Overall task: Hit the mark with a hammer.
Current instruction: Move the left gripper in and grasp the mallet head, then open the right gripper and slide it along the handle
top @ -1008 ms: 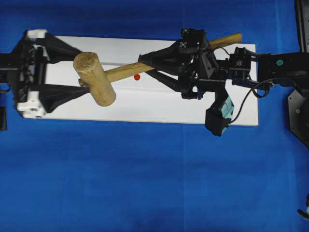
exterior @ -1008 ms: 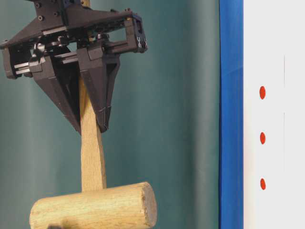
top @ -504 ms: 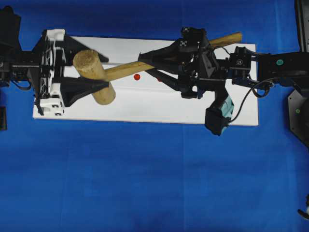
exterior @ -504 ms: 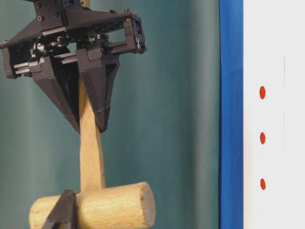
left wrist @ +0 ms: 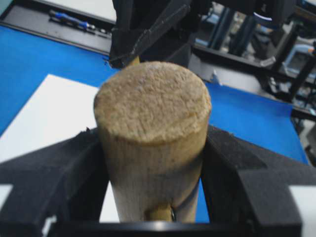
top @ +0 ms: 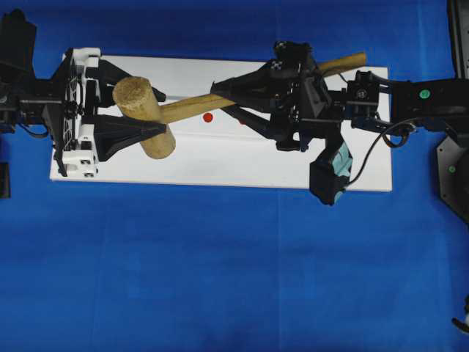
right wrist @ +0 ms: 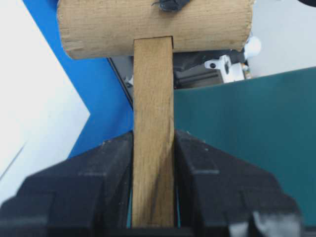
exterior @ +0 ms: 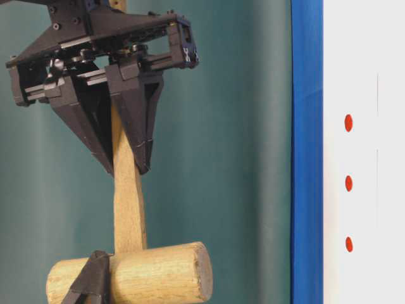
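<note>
Both grippers grip the hammer above the white board — right gripper clamped on the handle, left gripper now closed around the head it straddled wide open a second ago. Seemingly a handover or steadying step; next, one releases so the head can swing onto the red mark

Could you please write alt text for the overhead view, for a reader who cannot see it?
A wooden hammer is held above a white board on a blue table: the right end effector grips its handle while the left end effector clamps its thick cylindrical head. A red mark shows on the board just beside the handle.
</note>
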`<state>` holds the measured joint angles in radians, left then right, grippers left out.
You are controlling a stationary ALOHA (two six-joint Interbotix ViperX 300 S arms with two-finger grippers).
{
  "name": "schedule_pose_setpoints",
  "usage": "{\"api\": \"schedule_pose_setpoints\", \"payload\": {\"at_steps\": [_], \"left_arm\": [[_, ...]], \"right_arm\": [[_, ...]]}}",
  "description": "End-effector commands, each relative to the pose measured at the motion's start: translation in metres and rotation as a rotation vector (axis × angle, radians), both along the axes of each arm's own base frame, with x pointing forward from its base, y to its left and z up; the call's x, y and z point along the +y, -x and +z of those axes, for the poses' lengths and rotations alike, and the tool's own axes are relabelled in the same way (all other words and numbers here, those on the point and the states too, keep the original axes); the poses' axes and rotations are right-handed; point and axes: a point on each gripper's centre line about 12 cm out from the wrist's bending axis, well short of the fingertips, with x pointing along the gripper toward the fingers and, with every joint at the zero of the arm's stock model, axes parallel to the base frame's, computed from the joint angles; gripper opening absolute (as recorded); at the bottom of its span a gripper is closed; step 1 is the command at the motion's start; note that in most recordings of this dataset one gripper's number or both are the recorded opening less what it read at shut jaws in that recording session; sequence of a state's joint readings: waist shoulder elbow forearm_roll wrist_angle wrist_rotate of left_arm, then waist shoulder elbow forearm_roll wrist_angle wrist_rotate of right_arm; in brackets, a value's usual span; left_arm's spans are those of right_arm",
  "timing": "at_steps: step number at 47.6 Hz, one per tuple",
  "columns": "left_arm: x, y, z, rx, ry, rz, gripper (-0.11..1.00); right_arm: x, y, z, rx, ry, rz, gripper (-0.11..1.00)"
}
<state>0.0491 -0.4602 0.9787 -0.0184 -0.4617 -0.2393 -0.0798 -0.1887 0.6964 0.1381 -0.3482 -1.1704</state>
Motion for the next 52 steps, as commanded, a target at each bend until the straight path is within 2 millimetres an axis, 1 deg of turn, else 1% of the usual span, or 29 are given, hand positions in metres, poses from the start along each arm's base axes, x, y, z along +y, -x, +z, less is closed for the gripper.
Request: {"api": "schedule_pose_setpoints", "payload": {"at_steps": [1,6,8,11,19,21,23,27,35,39,42,45,52], "left_arm": [[0.001,-0.001,0.011,-0.037,-0.005,0.002,0.45],[0.001,-0.001,0.012,-0.04,-0.005,0.002,0.45],[0.001,-0.001,0.013,-0.041,-0.007,0.001,0.45],[0.001,-0.001,0.014,-0.044,-0.007,0.001,0.45],[0.001,-0.001,0.015,-0.045,-0.013,0.002,0.45],[0.001,-0.001,0.014,-0.044,-0.017,0.003,0.45],[0.001,-0.001,0.014,-0.043,-0.032,0.002,0.45],[0.001,-0.001,0.013,-0.033,-0.099,-0.002,0.45],[0.001,-0.001,0.008,0.025,-0.32,-0.018,0.45],[0.001,-0.001,0.004,0.057,-0.437,-0.033,0.45],[0.0,-0.001,0.003,0.074,-0.493,-0.043,0.45],[-0.001,-0.001,0.003,0.079,-0.5,-0.046,0.45],[-0.002,0.0,0.001,0.084,-0.498,-0.051,0.45]], "right_arm": [[-0.005,0.003,0.014,-0.014,-0.011,-0.013,0.1],[-0.006,0.003,0.011,0.009,-0.015,-0.014,0.11],[-0.006,0.003,0.011,0.013,-0.015,-0.014,0.15],[-0.007,0.003,0.01,0.017,-0.02,-0.016,0.29],[-0.008,0.003,0.012,0.004,-0.106,-0.043,0.8],[-0.008,0.003,0.014,-0.002,-0.13,-0.051,0.89],[-0.006,0.004,0.014,0.0,-0.155,-0.052,0.95],[-0.002,0.007,0.015,0.023,-0.198,-0.049,0.95],[0.01,0.013,0.025,0.05,-0.383,-0.048,0.93],[0.013,0.015,0.031,0.066,-0.485,-0.057,0.93],[0.014,0.017,0.031,0.079,-0.533,-0.064,0.93],[0.015,0.017,0.03,0.088,-0.572,-0.072,0.93],[0.009,0.017,0.029,0.081,-0.628,-0.102,0.93]]}}
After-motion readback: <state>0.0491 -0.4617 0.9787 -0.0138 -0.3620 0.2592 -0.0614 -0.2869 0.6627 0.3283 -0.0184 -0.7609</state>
